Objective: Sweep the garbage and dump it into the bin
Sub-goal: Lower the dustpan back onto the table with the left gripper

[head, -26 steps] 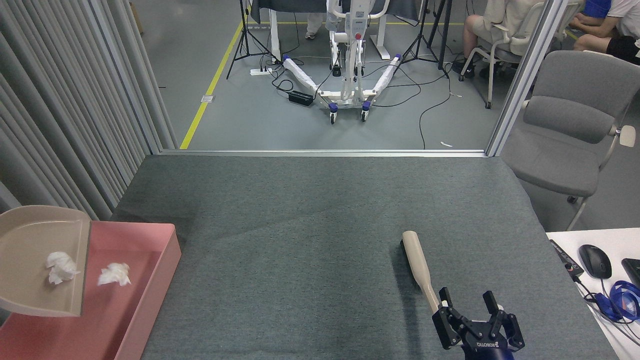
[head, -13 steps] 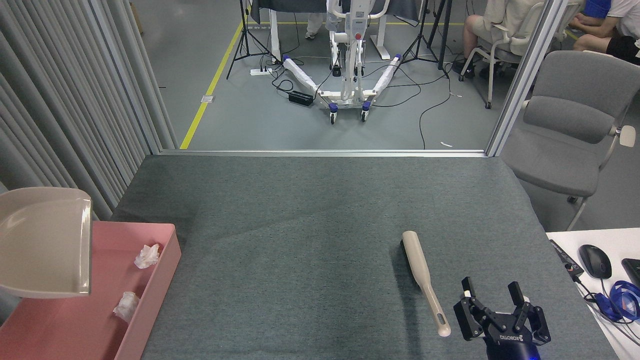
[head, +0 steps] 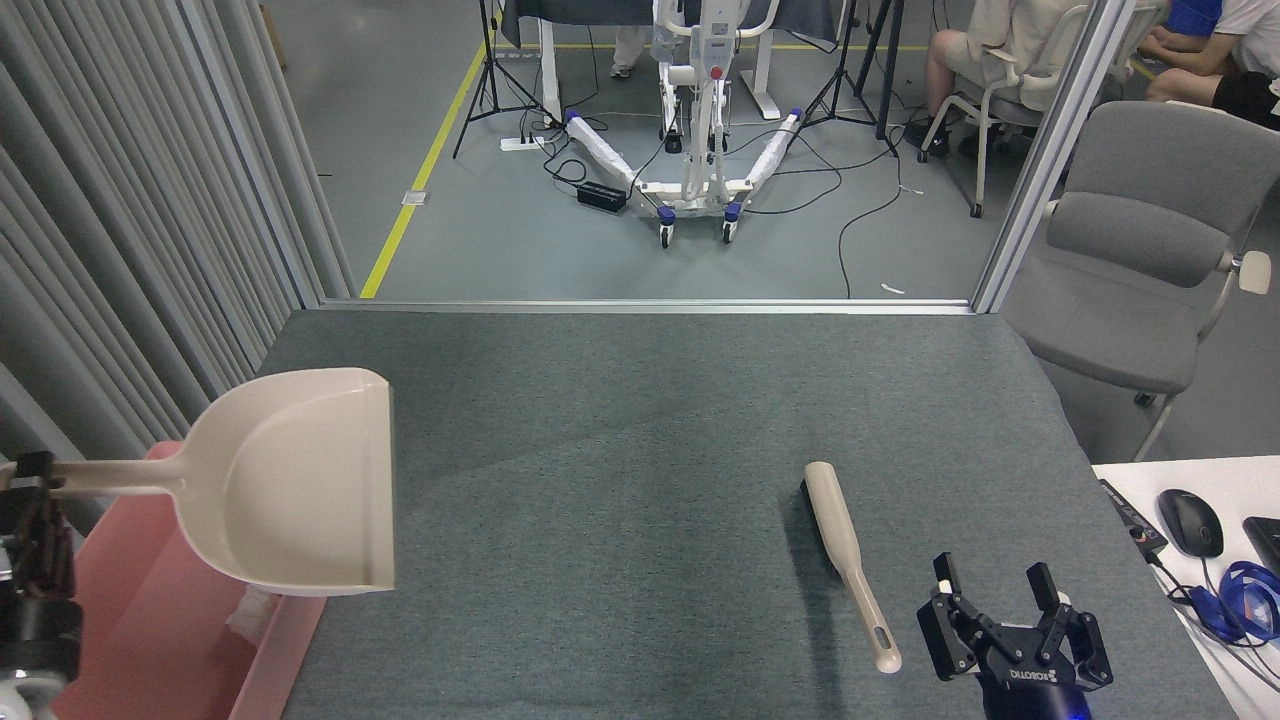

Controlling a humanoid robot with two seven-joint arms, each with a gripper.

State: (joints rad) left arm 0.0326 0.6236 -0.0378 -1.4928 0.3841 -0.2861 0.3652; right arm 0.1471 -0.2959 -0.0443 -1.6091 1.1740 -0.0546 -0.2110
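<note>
On the gray carpeted table (head: 620,420), the pink bin (head: 150,620) sits at the left edge, one tissue wad (head: 252,612) visible inside under the beige dustpan (head: 300,480). The left gripper (head: 30,500) clamps the dustpan's handle. The right gripper (head: 995,600) hangs spread and empty beside the brush (head: 848,560).

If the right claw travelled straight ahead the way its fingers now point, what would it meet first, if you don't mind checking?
Probably nothing soon: the open right claw points away over the bare grey table. The brush lies just to its left, apparently outside that line, though depth is hard to judge.
</note>
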